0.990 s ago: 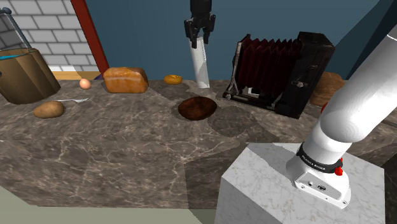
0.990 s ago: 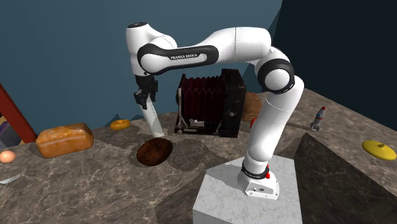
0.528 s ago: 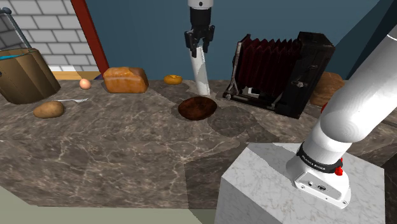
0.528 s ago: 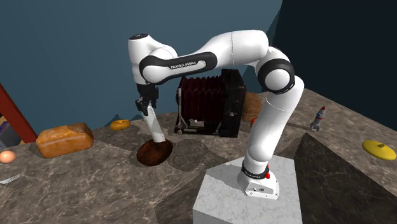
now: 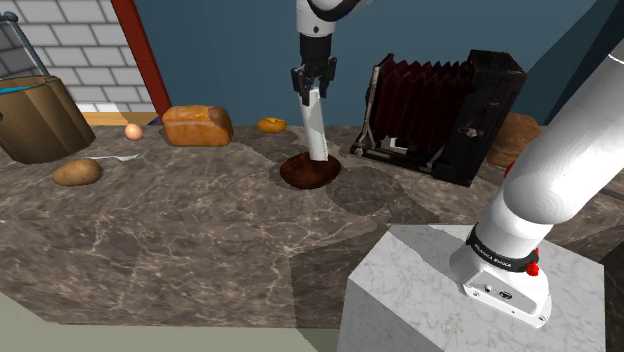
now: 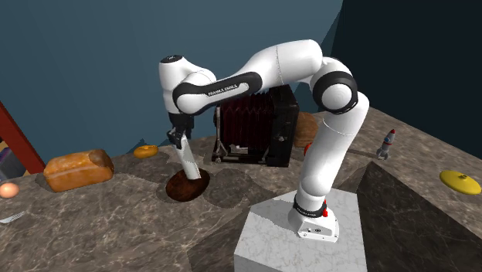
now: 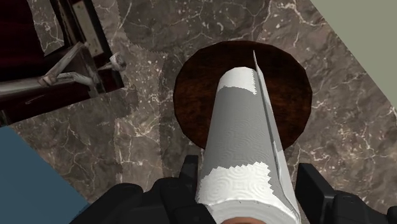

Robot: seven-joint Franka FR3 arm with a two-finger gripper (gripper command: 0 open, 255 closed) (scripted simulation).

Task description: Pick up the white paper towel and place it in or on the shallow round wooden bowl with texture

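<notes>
A white paper towel roll (image 5: 316, 126) hangs upright and slightly tilted, with my gripper (image 5: 312, 84) shut on its upper end. Its lower end reaches down into the shallow round dark-brown wooden bowl (image 5: 303, 173) on the marble counter. The second exterior view has the roll (image 6: 188, 161) standing over the bowl (image 6: 188, 187) below the gripper (image 6: 178, 137). Seen from the wrist, the roll (image 7: 245, 146) runs away from my black fingers (image 7: 313, 189) and its far end sits over the middle of the bowl (image 7: 194, 83). Whether the roll touches the bowl's floor I cannot tell.
An old bellows camera (image 5: 443, 108) stands close to the bowl at the shoulder view's right. A bread loaf (image 5: 198, 125), a small bun (image 5: 271, 125), an egg (image 5: 133, 131), a potato (image 5: 76, 172) and a brown pot (image 5: 35, 117) lie toward the left. My stand (image 5: 440, 300) sits in front.
The gripper has come down with the paper towel roll, and the roll's lower end has gone from above and behind the bowl to inside its rim.
</notes>
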